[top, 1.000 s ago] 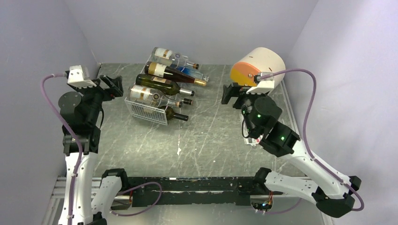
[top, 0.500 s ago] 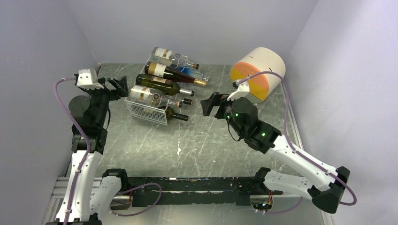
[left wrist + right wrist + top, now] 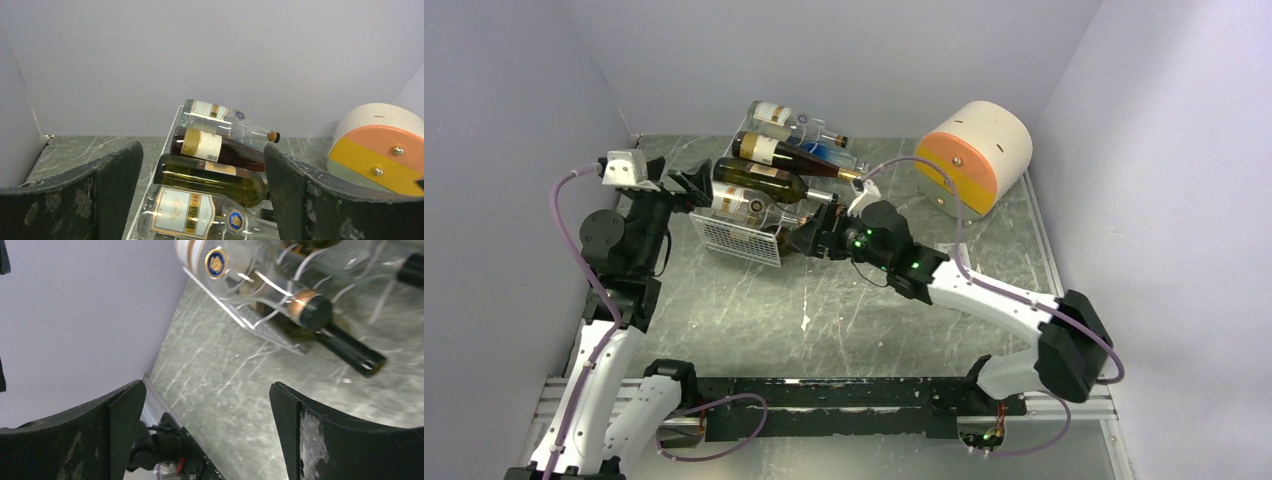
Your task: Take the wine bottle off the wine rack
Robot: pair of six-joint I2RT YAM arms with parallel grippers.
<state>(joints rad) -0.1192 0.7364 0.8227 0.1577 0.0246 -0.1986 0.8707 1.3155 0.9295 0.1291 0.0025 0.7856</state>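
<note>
Right tool [image 3: 809, 238], jaws apart, near rack [image 3: 734, 238]

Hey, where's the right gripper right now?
Near the middle of the top view, the right gripper is open, facing the bottle necks that stick out on the right of the wine rack.

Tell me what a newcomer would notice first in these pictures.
First the white wine rack at the back left, stacked with lying bottles. Then the right tool, open, at the bottle necks, and the left tool, open, at the rack's other side. A cream and orange drum lies far right.
</note>
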